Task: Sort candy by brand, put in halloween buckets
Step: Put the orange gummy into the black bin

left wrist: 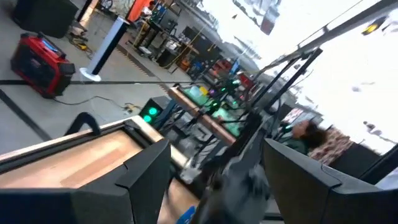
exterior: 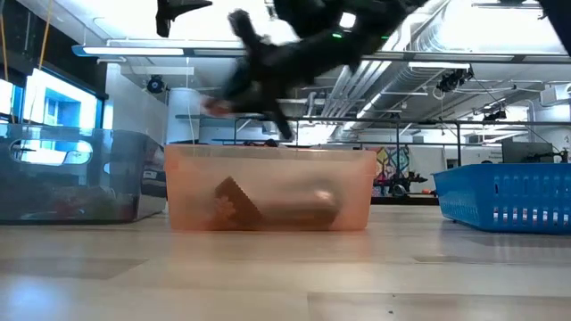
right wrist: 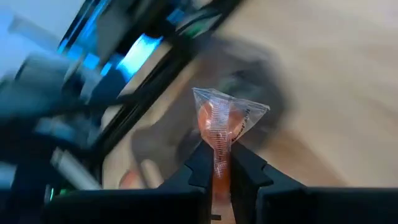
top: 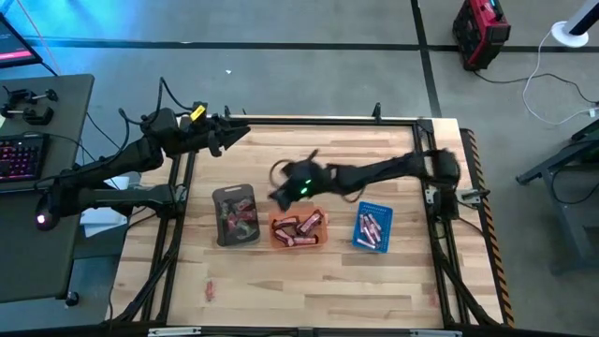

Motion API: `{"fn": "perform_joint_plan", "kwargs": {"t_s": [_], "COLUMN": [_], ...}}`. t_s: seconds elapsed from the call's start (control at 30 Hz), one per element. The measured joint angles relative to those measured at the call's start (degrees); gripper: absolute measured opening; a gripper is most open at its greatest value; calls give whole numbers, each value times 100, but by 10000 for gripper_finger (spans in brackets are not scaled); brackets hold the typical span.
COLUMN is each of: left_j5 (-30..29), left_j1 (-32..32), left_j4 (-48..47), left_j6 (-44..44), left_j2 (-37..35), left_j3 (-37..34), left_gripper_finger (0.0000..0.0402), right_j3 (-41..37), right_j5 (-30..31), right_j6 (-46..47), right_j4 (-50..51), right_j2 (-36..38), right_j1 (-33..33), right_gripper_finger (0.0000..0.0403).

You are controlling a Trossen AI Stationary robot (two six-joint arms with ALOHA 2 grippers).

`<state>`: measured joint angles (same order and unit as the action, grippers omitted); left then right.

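Three buckets stand in a row mid-table: a dark grey one (top: 236, 215), an orange one (top: 298, 229) and a blue one (top: 372, 227), each with wrapped candy inside. My right gripper (top: 281, 194) reaches in from the right and hangs above the table between the grey and orange buckets, shut on a small orange-pink candy in a clear wrapper (right wrist: 222, 121). In the low view it hangs blurred above the orange bucket (exterior: 268, 189). My left gripper (top: 231, 137) waits open at the table's far left, raised and level, with nothing between its fingers (left wrist: 146, 171). My right gripper pinches the candy's clear wrapper (right wrist: 220, 154) between its two fingertips, at the wrapper's near end. The rest of the candy sticks out beyond the fingertips, lifted clear of the table and buckets.
A loose candy (top: 211, 290) lies on the wood near the table's front left. A dark frame rails the table on its left, far and right sides. Bare wood lies in front of the buckets and at the far side.
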<state>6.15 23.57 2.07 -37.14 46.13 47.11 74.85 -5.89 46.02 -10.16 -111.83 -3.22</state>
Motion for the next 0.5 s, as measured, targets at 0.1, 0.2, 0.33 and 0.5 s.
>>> {"fn": "perform_joint_plan", "kwargs": {"t_s": [0.1, 0.2, 0.33, 0.5], "left_j5": [134, 222, 233, 220], "left_j1": [-2, -61, -239, -617], "left_j4": [209, 464, 951, 1305], "left_j6": [-322, -543, -788, -981], "left_j2": [0, 0, 0, 0], "left_j3": [-1, -1, -1, -1], "left_gripper_finger": [241, 241, 241, 241], "right_j3": [937, 1895, 2988, 3702], "right_j5": [-375, -597, -843, -1195], "right_j6": [-684, -1147, -1611, -2018], "right_j4": [8, 322, 1389, 1808], "right_j2": [-664, -1205, -1750, -2112], "right_j1": [188, 290, 312, 301], "right_gripper_finger": [23, 24, 44, 116]}}
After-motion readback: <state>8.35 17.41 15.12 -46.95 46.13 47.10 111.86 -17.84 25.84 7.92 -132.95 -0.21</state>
